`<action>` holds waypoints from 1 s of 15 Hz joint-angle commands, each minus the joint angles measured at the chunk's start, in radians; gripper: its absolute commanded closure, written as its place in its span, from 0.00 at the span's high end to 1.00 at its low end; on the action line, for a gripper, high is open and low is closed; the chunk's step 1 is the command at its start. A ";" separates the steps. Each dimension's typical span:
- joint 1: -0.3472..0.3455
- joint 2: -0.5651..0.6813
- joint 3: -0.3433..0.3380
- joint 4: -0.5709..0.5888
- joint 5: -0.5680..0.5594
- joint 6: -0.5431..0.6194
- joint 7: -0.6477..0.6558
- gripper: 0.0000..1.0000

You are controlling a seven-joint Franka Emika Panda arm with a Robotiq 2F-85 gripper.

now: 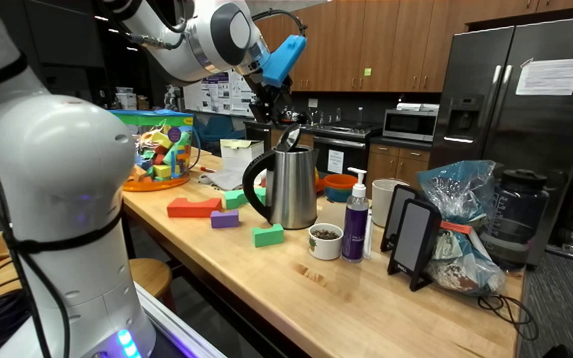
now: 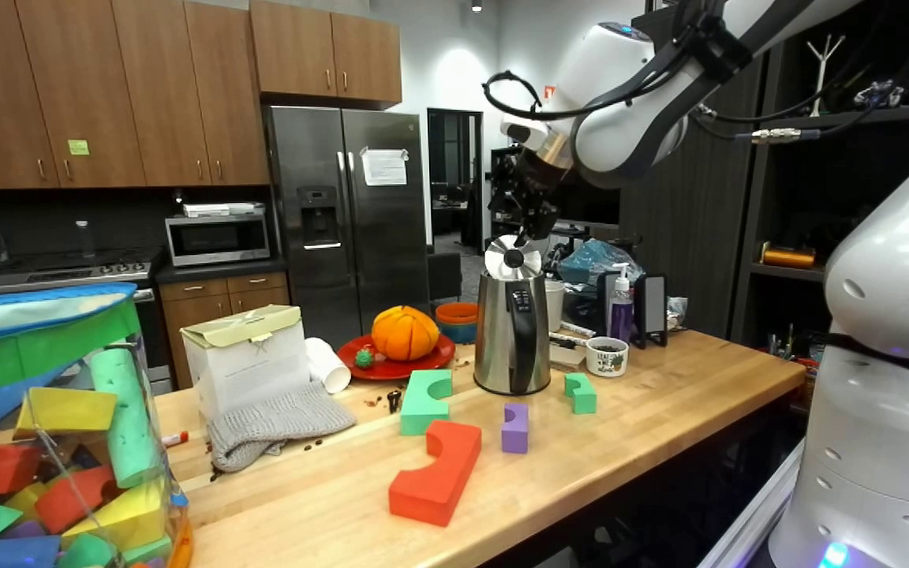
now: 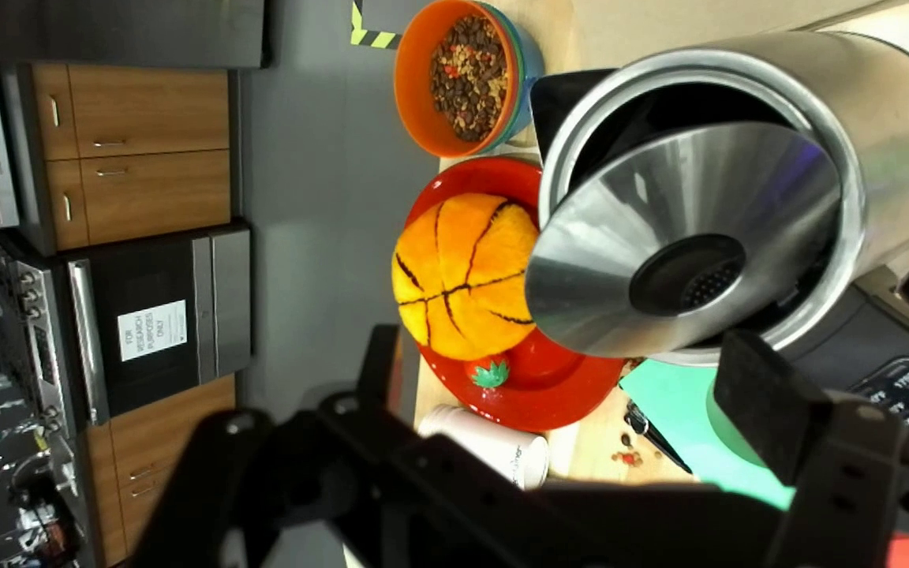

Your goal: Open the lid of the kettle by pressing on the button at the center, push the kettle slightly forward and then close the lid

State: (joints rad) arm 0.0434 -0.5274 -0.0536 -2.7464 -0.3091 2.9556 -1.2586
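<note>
Black gripper (image 3: 569, 359) hangs wide-spread — near the raised lid (image 3: 679, 237).

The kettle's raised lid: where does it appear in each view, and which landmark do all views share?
In an exterior view: lid, just above centre.
In an exterior view: lid, slightly right of centre.
Wrist view: lid, right of centre.
Shared landmark: the orange bowl.

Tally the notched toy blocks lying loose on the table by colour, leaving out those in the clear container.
Red notched block: 1
Purple notched block: 1
Green notched blocks: 2
Total: 4
</note>
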 commanded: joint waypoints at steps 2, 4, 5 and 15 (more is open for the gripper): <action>0.042 0.014 -0.042 0.045 0.005 -0.040 0.005 1.00; 0.045 0.027 -0.047 0.067 0.008 -0.052 0.007 1.00; 0.060 0.044 -0.059 0.089 0.019 -0.073 -0.003 1.00; 0.141 0.274 -0.120 0.312 0.231 -0.230 -0.100 1.00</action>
State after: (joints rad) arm 0.1797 -0.3317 -0.1640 -2.5185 -0.1314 2.7625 -1.3236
